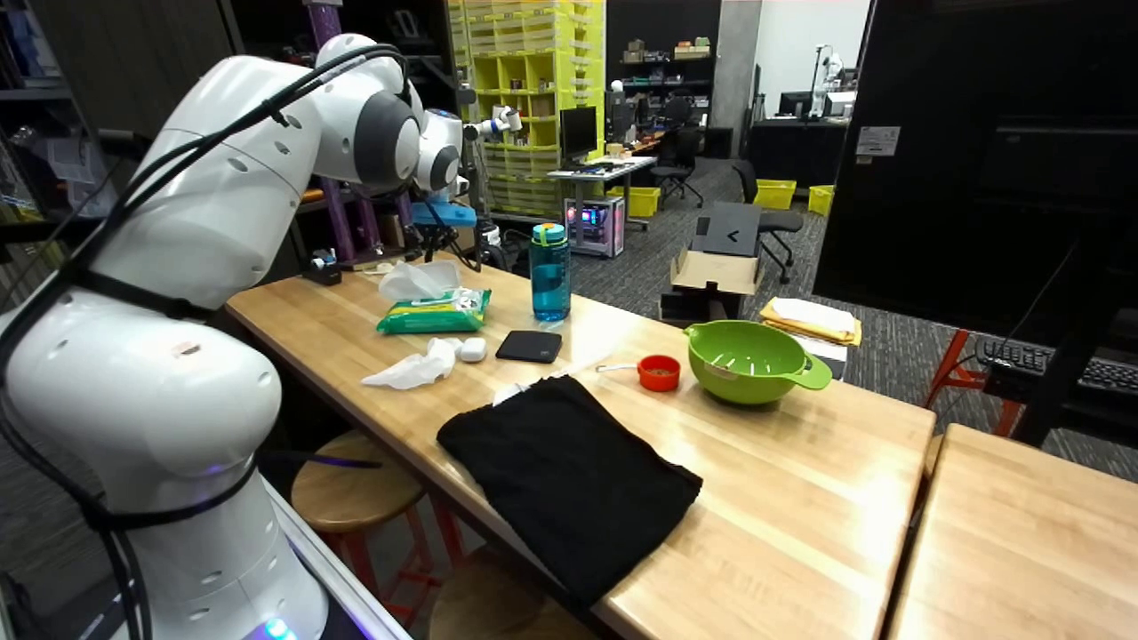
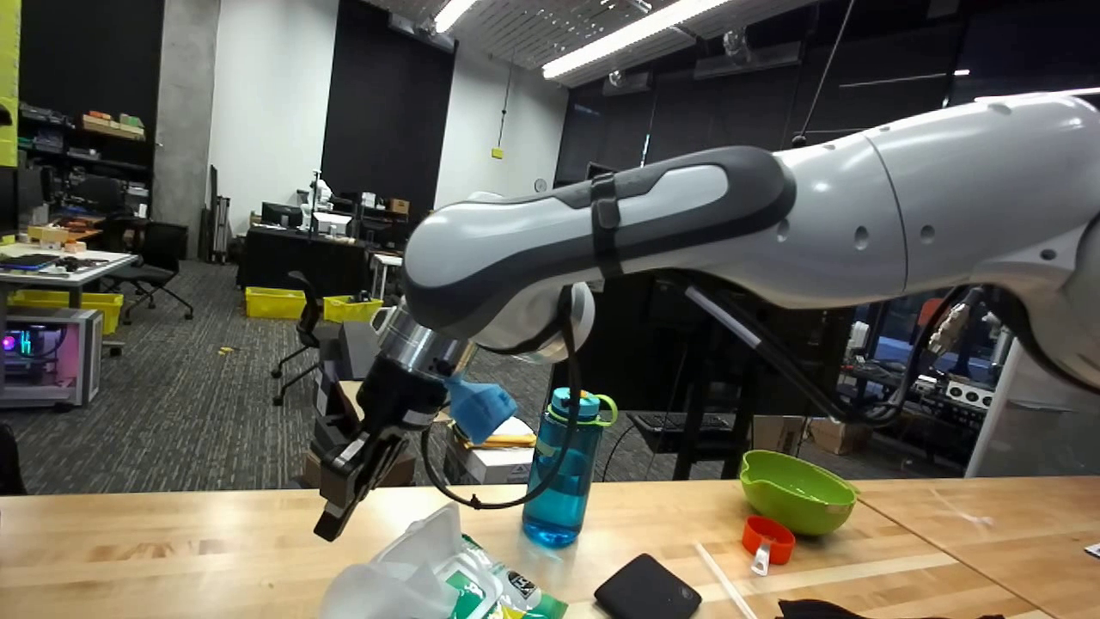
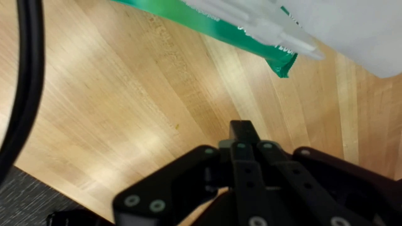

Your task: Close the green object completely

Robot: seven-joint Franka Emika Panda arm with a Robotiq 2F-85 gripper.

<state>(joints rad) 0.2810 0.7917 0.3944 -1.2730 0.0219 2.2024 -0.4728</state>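
Currently | claw (image 3: 242,130) clenched, above table (image 3: 132,103) | green pack (image 1: 432,316): white lid (image 2: 436,531) raised

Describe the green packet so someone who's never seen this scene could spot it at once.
On the wooden table, find the upright teal bottle. Left of it in both exterior views lies the green packet. Low and flat, it has a raised white lid, unlike the round lime bowl.

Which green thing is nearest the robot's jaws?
The flat green packet. The shut jaws hang close to it, while the round green bowl sits much farther away, near the little red cup.
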